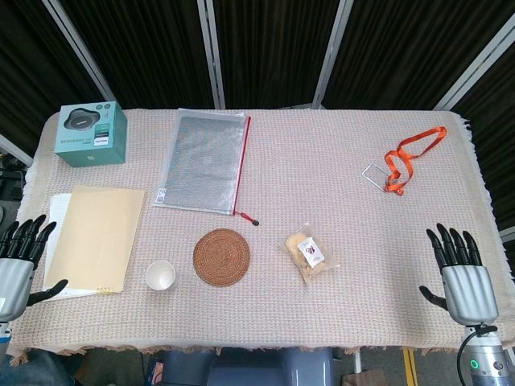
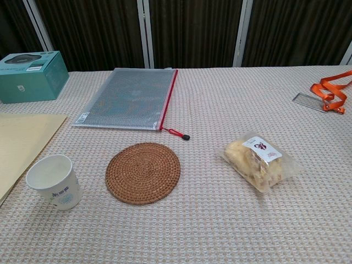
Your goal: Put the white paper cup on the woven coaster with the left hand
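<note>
The white paper cup [image 1: 160, 276] [image 2: 54, 181] stands upright on the cloth, just left of the round brown woven coaster [image 1: 221, 256] [image 2: 143, 172], with a small gap between them. My left hand [image 1: 18, 261] is at the table's left edge, fingers spread and holding nothing, well to the left of the cup. Over at the right front edge, my right hand [image 1: 461, 273] is also open and empty. Neither hand shows in the chest view.
A tan folder [image 1: 92, 237] lies between my left hand and the cup. A teal box [image 1: 92, 133] sits at the back left, a mesh zip pouch [image 1: 205, 161] behind the coaster, a bagged snack [image 1: 310, 254] to its right, and an orange lanyard [image 1: 406, 157] at the back right.
</note>
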Robot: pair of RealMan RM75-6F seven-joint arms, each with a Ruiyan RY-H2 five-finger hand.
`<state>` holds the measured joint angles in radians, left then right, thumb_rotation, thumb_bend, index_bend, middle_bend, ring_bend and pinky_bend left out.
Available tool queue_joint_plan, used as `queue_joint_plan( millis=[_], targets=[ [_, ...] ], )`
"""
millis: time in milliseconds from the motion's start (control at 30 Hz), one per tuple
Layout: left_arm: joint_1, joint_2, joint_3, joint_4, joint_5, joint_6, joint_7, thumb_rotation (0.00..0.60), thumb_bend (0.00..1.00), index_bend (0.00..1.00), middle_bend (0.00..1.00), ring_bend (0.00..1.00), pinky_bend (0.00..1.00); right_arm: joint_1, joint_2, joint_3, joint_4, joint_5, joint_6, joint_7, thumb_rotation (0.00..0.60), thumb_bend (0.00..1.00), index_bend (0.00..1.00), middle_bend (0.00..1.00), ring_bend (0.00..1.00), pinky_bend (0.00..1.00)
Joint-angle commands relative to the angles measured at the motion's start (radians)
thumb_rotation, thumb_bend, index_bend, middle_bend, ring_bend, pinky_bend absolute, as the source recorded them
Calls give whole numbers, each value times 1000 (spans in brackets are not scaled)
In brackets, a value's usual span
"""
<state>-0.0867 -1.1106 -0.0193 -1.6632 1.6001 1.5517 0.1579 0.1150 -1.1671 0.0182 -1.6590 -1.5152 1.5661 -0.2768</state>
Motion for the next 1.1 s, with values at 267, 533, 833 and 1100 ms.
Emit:
queue_joint_plan(
  millis=[267, 533, 833, 1100],
  targets=[
    [-12, -20, 13, 2, 3, -38, 39, 600, 0, 0, 0, 0, 0, -8, 13, 11, -5, 2, -7, 20, 600, 0, 0, 0, 0, 0],
    [-129, -86, 70, -12, 81, -272, 147, 600, 0, 0, 0, 0, 0, 4, 12, 23, -9, 16, -39, 21, 600, 0, 0, 0, 0, 0],
    [-264, -252, 23, 22, 44, -478, 356, 600, 11, 38, 0, 0, 111, 12, 9, 35, -7, 41, -73, 11, 600, 0, 0, 0, 0, 0],
    [-297, -330, 0, 37, 12, -512, 482, 600, 38, 99, 95, 53, 247, 7, 18, 45, 4, 62, -76, 24, 600, 0, 0, 0, 0, 0]
  ],
)
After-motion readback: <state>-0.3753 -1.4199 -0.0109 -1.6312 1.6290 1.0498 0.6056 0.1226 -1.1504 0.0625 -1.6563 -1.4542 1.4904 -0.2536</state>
